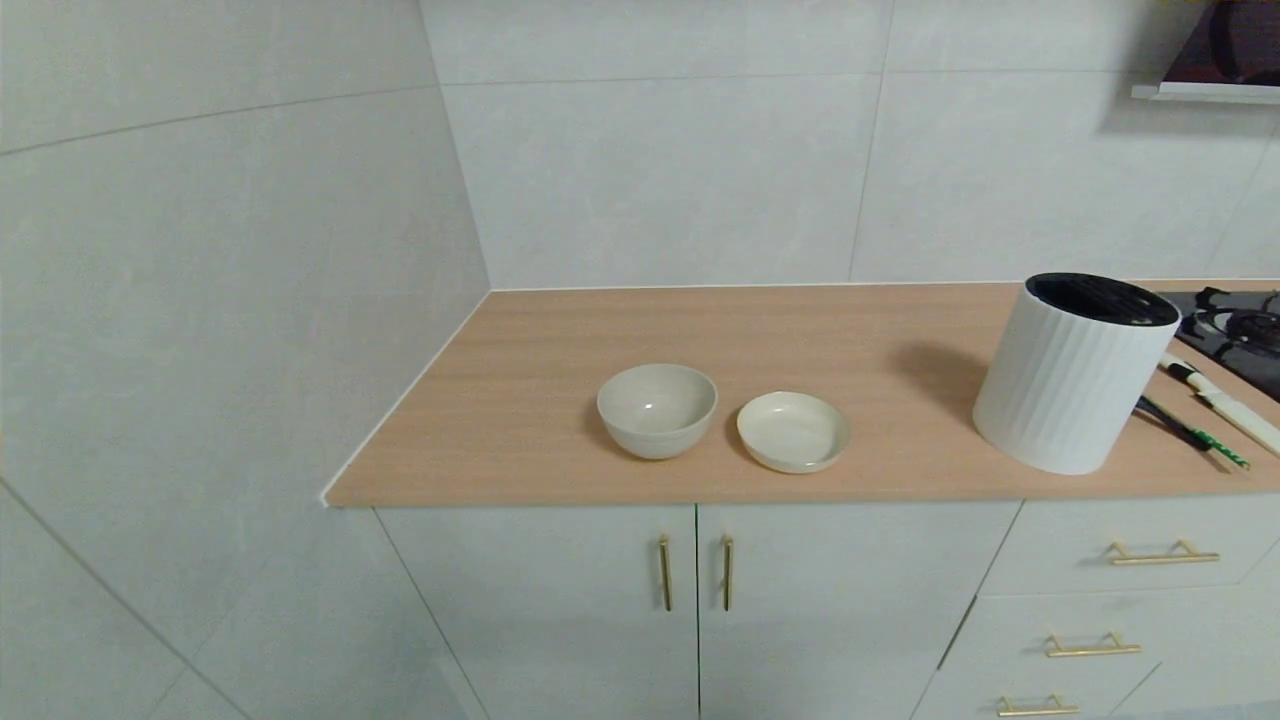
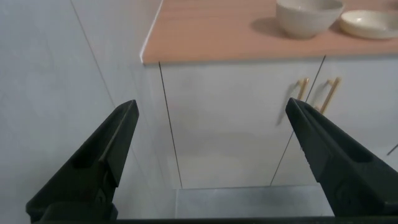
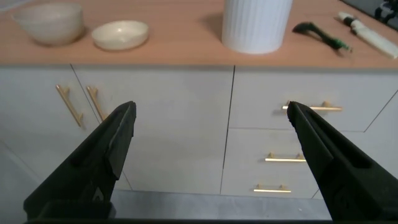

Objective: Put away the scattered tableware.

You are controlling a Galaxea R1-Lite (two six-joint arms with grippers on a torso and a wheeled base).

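Observation:
A cream bowl (image 1: 657, 409) and a shallow cream plate (image 1: 793, 431) sit side by side near the front of the wooden counter (image 1: 560, 330). To their right stands a white ribbed holder (image 1: 1073, 372) with a black slotted top. Beyond it lie two utensils, one black and green (image 1: 1192, 434), one white (image 1: 1222, 400). My left gripper (image 2: 208, 118) hangs open below the counter's left front corner, facing the cabinet, with bowl (image 2: 309, 16) and plate (image 2: 372, 23) above it. My right gripper (image 3: 208, 118) is open in front of the cabinets, below the holder (image 3: 256, 23), bowl (image 3: 50, 22) and plate (image 3: 120, 34).
Tiled walls close the counter's left and back. A gas hob (image 1: 1240, 335) lies at the far right. Below are cabinet doors with gold handles (image 1: 664, 572) and drawers (image 1: 1165, 553). The counter's far left end is bare wood.

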